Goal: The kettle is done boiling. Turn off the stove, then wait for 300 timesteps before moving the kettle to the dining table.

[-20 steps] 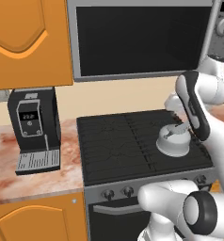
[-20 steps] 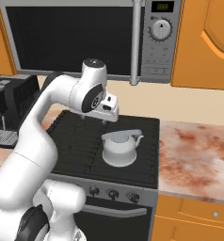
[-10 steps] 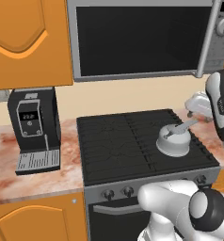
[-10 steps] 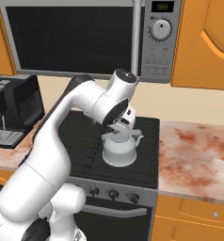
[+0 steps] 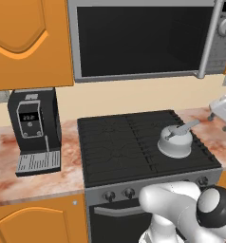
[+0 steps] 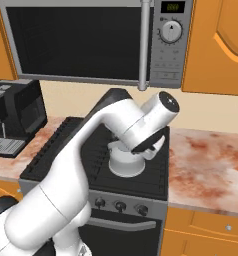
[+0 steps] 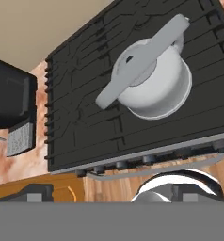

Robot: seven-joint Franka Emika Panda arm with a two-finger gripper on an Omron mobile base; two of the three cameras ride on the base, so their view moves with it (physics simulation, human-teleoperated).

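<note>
Kettle [image 5: 174,142] sits upright on stove [image 5: 134,147], front-right burner area, near knob row [image 6: 120,205]. Squat silver-grey dome, round lid, straight slanted handle [image 7: 137,63] w/ small hole. Arm [image 6: 116,145] partly hides it in right base view. Jaws' state: open, empty.

My arm has swung from over the middle of the stove [image 5: 134,142] out to its right side. A second ago my wrist hung just behind the kettle [image 6: 125,161]; now my wrist crosses in front of it in the right base view. My hand is still at the right edge of the left base view.
</note>
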